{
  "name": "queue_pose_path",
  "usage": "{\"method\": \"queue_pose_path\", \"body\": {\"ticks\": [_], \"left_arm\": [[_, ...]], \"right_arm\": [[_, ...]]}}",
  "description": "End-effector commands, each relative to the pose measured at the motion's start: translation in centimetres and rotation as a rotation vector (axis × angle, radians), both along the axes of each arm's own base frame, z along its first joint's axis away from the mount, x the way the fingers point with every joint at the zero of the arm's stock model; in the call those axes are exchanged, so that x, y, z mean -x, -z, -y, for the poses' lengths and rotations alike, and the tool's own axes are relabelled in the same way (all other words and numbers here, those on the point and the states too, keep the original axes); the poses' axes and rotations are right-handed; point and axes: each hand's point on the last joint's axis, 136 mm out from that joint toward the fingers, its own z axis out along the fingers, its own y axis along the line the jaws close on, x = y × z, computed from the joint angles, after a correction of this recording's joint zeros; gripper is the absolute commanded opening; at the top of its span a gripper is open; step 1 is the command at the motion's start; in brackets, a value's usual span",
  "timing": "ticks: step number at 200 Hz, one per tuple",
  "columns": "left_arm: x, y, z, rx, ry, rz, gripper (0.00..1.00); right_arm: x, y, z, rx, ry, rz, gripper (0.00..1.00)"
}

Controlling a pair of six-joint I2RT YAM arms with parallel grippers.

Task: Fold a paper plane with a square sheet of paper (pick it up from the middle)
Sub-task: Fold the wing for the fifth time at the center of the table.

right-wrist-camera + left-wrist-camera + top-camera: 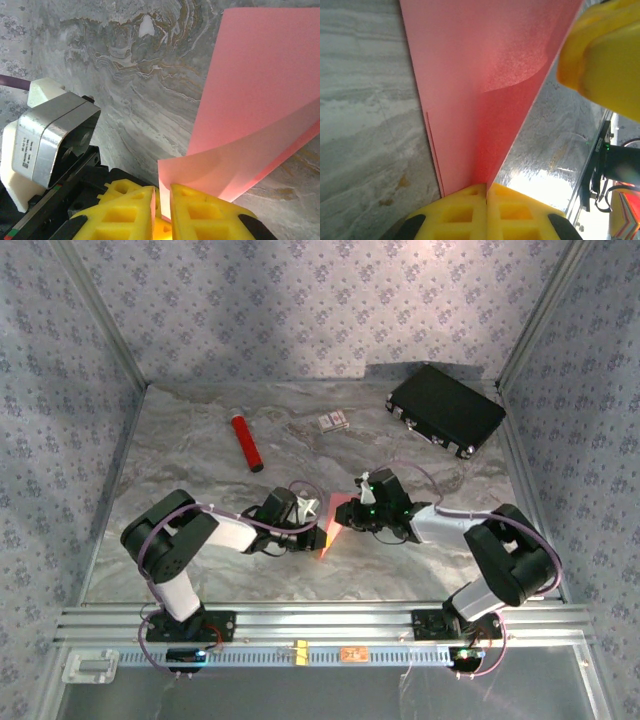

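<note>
The pink-red sheet of paper [335,523] stands up off the grey marbled table [200,455] near its middle, partly folded and held by the left arm. The left gripper [312,523] comes at it from 9 o'clock. In the left wrist view its yellow fingers [512,215] are pressed flat together on the sheet's [485,75] bottom edge, with the paper rising from the pinch toward 12 o'clock and a crease line along its left side. The right gripper [352,518] meets the sheet from 3 o'clock. In its own wrist view the fingers [210,210] stand very narrow, and the curled lower edge of the sheet [260,100] dips into the slim gap between them, but they are not yet closed on it. A red tube [246,442] lies at about 10 o'clock from the sheet, a small printed card [334,421] at 12 o'clock, and a black case [446,409] at about 1 o'clock, all well apart from it.
</note>
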Motion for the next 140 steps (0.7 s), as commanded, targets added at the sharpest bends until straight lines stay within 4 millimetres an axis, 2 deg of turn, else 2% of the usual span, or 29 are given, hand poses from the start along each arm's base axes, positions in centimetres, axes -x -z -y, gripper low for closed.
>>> {"method": "queue_pose_path", "body": {"ticks": [1,140], "left_arm": [[0.6,1.9,-0.9,-0.043,-0.014,-0.06,0.0],[0.5,3.1,-1.0,-0.048,-0.018,-0.153,0.0]], "right_arm": [[-0.5,-0.6,-1.0,-0.024,-0.029,0.021,0.16],[-1.8,1.3,-0.2,-0.012,0.018,-0.025,0.16]]}}
